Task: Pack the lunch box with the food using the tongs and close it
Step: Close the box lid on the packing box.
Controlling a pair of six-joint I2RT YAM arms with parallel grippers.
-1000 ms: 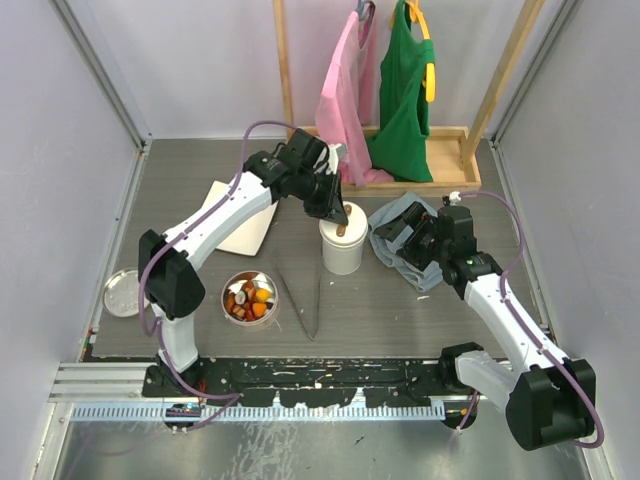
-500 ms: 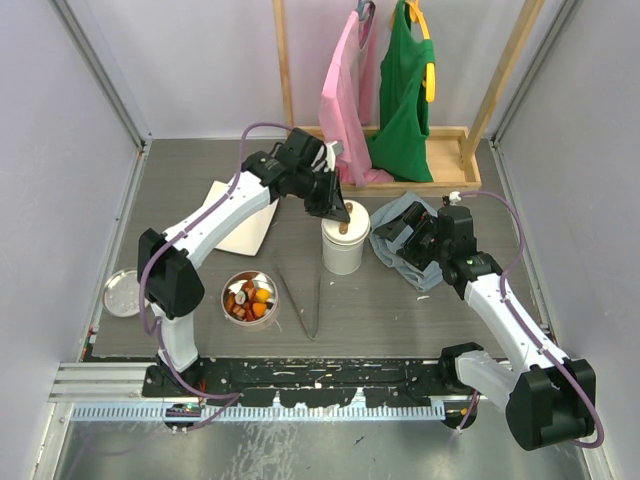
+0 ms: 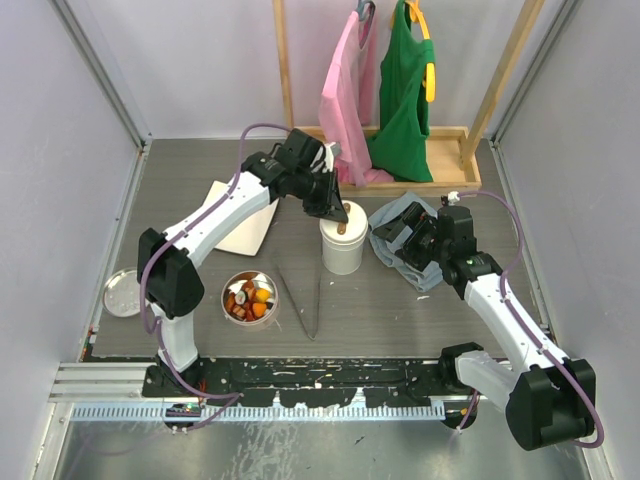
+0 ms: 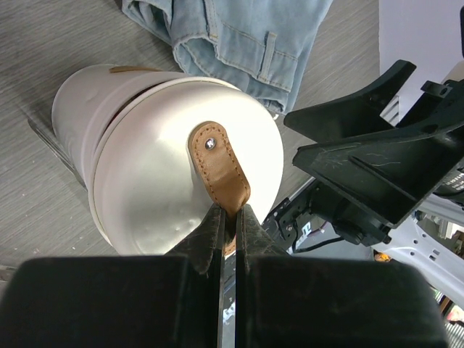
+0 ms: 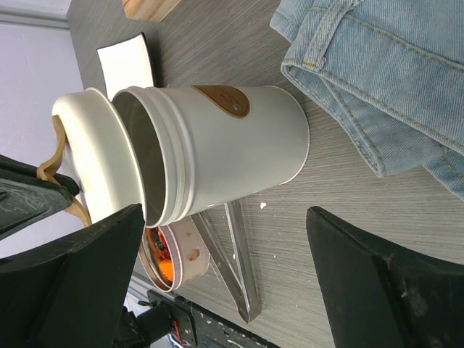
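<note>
The left arm reaches far forward, its left gripper (image 4: 229, 216) clenched on the brown strap (image 4: 218, 168) of the lid (image 4: 156, 188) at the lunch box (image 3: 342, 255), the right gripper (image 3: 402, 243) released at its 3 o'clock, the tongs (image 3: 301, 301) at 7.

Looking steeply down from above and behind the arm bases in the top external view, standing far off and taking in the whole table (image 3: 180, 180), with the bases at 6 o'clock, the clothes rack (image 3: 447, 178) at 12 o'clock and the lunch box (image 3: 342, 255) near centre. Riding the left wrist, pressing in very close along the left gripper (image 4: 229, 214) at 6 o'clock, facing the lid (image 4: 159, 188) and its leather strap (image 4: 220, 167), with denim (image 4: 239, 36) at 12 o'clock. Riding the right wrist, hanging a little farther back and rolled sideways, facing the lunch box's side across the right gripper (image 5: 225, 217), with lid at 9 o'clock, denim at 2 o'clock and tongs (image 5: 248, 304) at 6 o'clock. Sharing lunch box, lid and denim across all three; sharing tongs and food (image 5: 165, 272) between the top and right wrist views.
</note>
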